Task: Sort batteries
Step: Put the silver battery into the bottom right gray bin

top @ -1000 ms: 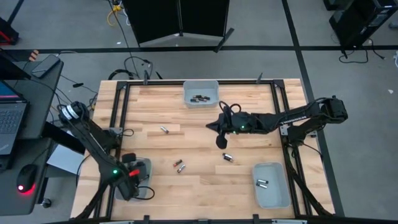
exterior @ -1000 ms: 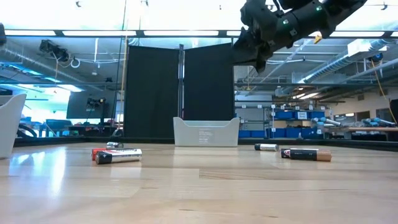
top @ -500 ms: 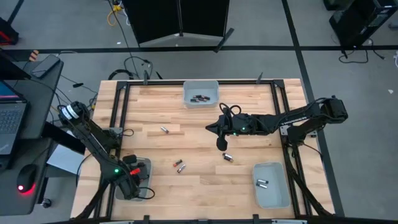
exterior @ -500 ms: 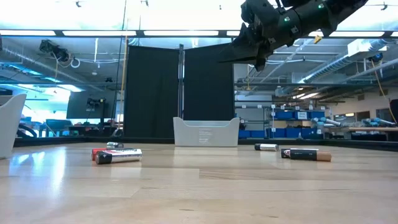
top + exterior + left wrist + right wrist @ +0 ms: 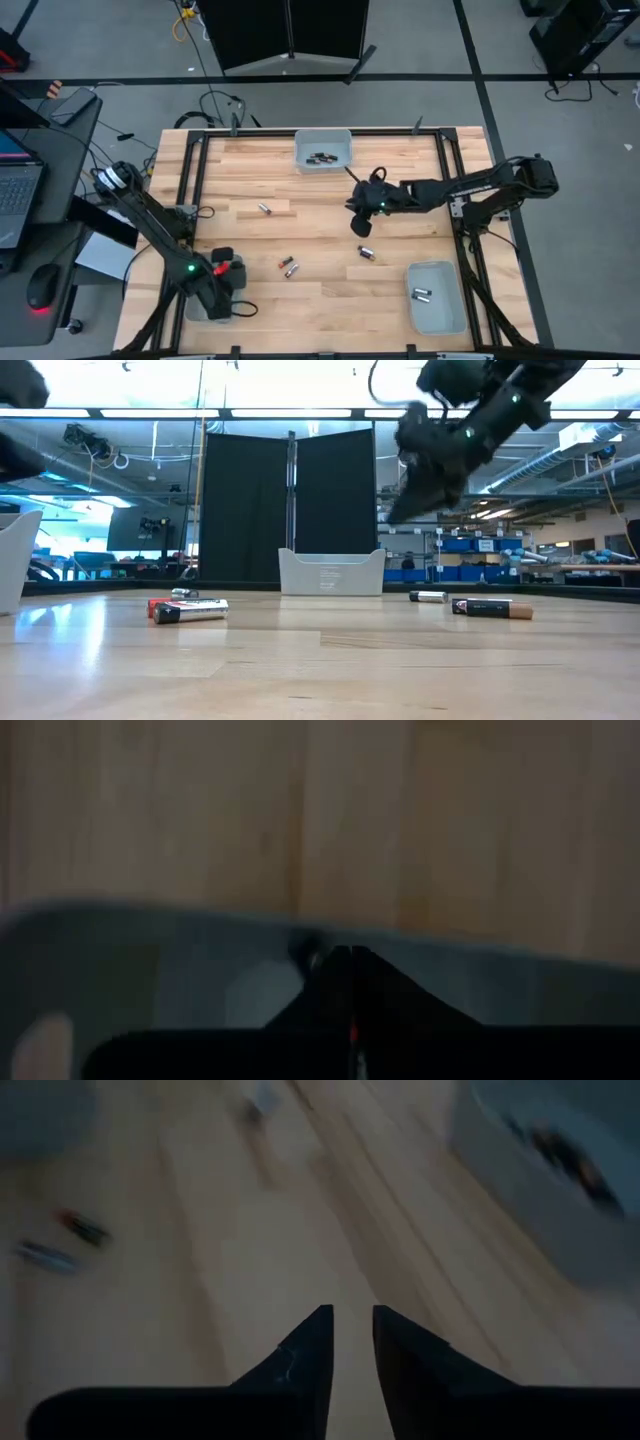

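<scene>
Leftmost, the left claw (image 5: 222, 290) is lowered into the pale tray (image 5: 193, 309) at the counter's (image 5: 320, 290) near-left corner. In the left wrist view its fingers (image 5: 335, 982) are pressed together with a sliver of red between the tips; whether a battery is held cannot be told for certain. This looks like a drop-off, after which the claw would need to be lifted clear.

Further right, one silver cell (image 5: 265, 209) lies alone on the bare wood, its long axis slanted. Nearer the front edge a pair of batteries (image 5: 289, 267) lies side by side, one red-and-black, both angled diagonally.

At the far edge, the middle tray (image 5: 322, 150) already holds a few dark cells (image 5: 320, 158), laid roughly across it.

The right claw (image 5: 361, 225) is held above the counter centre, right of the pair, pointing down. Its fingers (image 5: 303, 1360) stand a narrow gap apart with nothing between them. Just beside it, toward the near edge, two loose batteries lie side by side, slightly slanted; one is judged the likely next pick. For that, the claw would have to be lowered and turned so the fingers close across the cell's short width.

Rightmost, the near-right tray (image 5: 437, 298) holds two silver cells (image 5: 421, 294).
</scene>
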`<move>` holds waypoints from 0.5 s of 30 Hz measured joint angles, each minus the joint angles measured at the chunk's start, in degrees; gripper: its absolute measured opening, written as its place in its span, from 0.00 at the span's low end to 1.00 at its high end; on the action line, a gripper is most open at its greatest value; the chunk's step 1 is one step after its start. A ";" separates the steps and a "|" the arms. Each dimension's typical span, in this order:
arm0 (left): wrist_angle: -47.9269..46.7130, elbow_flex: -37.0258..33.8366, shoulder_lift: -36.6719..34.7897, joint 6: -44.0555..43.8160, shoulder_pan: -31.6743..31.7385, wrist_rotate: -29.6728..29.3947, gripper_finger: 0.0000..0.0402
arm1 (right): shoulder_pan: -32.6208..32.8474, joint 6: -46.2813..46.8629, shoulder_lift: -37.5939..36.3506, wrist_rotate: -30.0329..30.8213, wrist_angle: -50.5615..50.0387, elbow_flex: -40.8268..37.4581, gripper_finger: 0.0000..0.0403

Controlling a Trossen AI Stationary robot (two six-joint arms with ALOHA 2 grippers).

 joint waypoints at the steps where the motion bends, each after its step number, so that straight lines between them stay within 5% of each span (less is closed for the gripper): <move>1: 0.66 0.00 -0.67 1.19 0.57 -0.76 0.02 | -0.43 1.01 0.54 0.03 -1.92 0.00 0.20; 8: 11.38 0.00 -6.32 12.88 4.69 -9.45 0.02 | -2.05 3.01 6.52 1.55 -8.19 0.00 0.19; 15: 14.42 0.00 -9.18 19.16 7.65 -10.79 0.01 | -3.43 3.88 12.67 3.02 -8.25 0.00 0.26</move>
